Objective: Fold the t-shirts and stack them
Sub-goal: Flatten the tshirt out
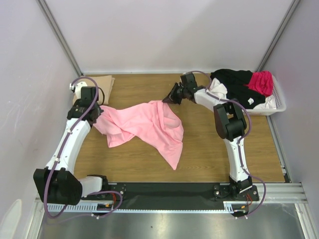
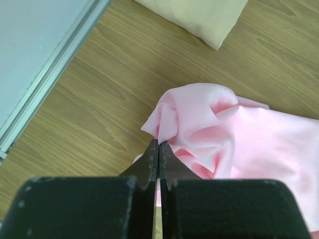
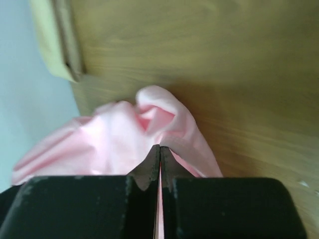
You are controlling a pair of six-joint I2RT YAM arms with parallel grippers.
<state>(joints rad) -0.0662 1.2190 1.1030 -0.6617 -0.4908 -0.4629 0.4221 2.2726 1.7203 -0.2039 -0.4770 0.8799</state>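
Wooden table, enclosed by pale walls on three sides.

Item 1: pink shirt. It lies crumpled and unfolded on the left-centre of the table, spread from the left gripper across to the right gripper, with one long flap trailing toward the near edge. The cloth is bunched into ridges at both held ends.

Item 2: left gripper. Its fingers are pressed together, pinching a gathered fold at the left end of the pink shirt, well above the table.

Item 3: right gripper. Its fingers are likewise pressed together, with a thin line of pink cloth showing between them; it pinches the far right edge of the same shirt.

Item 4: tan shirt. It is folded flat at the far left corner of the table, just behind the left gripper and apart from the pink shirt.

Item 5: white basket. It stands at the far right corner, well apart from the pink shirt. It holds a loose heap: a black shirt on top, a magenta shirt at its right side, and a white shirt hanging over the left rim. None of these is folded.
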